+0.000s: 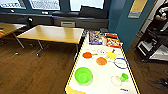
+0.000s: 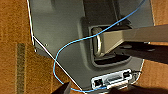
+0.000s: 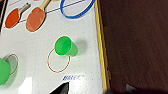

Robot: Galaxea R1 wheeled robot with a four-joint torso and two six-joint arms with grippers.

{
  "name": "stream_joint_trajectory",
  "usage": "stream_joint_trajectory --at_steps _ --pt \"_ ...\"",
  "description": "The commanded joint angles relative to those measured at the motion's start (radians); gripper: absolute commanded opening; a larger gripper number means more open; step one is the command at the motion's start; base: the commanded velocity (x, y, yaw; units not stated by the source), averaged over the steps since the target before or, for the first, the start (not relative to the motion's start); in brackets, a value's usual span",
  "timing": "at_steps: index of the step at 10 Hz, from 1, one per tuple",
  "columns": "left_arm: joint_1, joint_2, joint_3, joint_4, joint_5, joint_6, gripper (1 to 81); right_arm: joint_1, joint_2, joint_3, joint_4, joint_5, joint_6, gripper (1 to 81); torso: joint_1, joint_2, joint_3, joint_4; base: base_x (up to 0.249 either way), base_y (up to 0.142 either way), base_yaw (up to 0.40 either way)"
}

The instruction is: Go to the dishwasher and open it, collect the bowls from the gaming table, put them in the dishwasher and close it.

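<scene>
The gaming table (image 1: 75,67), white-topped with a yellow edge, stretches away in front of me. A lime green bowl (image 1: 83,75) stands near its front left and shows partly in the right wrist view as the green bowl (image 3: 3,71). Further back lie two orange round pieces (image 1: 87,55) (image 1: 101,61), a yellow one (image 1: 111,55) and a blue-rimmed one (image 1: 121,63). The right wrist view shows the orange pieces (image 3: 35,18) flat with handles, and the blue rim (image 3: 76,11). A small green cup (image 3: 65,46) lies tipped near the table's right edge. The dishwasher is out of view.
Wooden-topped tables (image 1: 51,33) stand to the left on a wood floor. Colourful boxes (image 1: 113,40) sit at the table's far end. A teal wall (image 1: 125,22) and dark equipment (image 1: 152,42) are on the right. The left wrist view looks down on the robot's grey base (image 2: 62,30) with a blue cable (image 2: 75,43).
</scene>
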Motion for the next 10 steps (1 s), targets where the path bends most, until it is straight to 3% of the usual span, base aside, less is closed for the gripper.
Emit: stream_joint_trajectory --at_steps 1,5,10 --pt "-0.006 0.000 -0.001 -0.014 0.065 -0.002 81.1 0.135 0.009 -0.091 0.018 -0.088 0.029 81.1 0.000 0.000 0.000 0.000 0.000 0.000 0.000" --pt "-0.014 0.002 -0.001 -0.014 0.065 -0.002 81.1 0.167 0.074 -0.220 0.020 -0.098 0.111 81.1 0.000 0.000 0.000 0.000 0.000 0.000 0.000" --pt "-0.014 -0.002 -0.002 -0.032 0.065 -0.002 81.1 0.181 0.192 -0.275 0.023 -0.117 0.147 81.1 0.001 0.000 0.000 0.000 0.000 0.000 0.000"
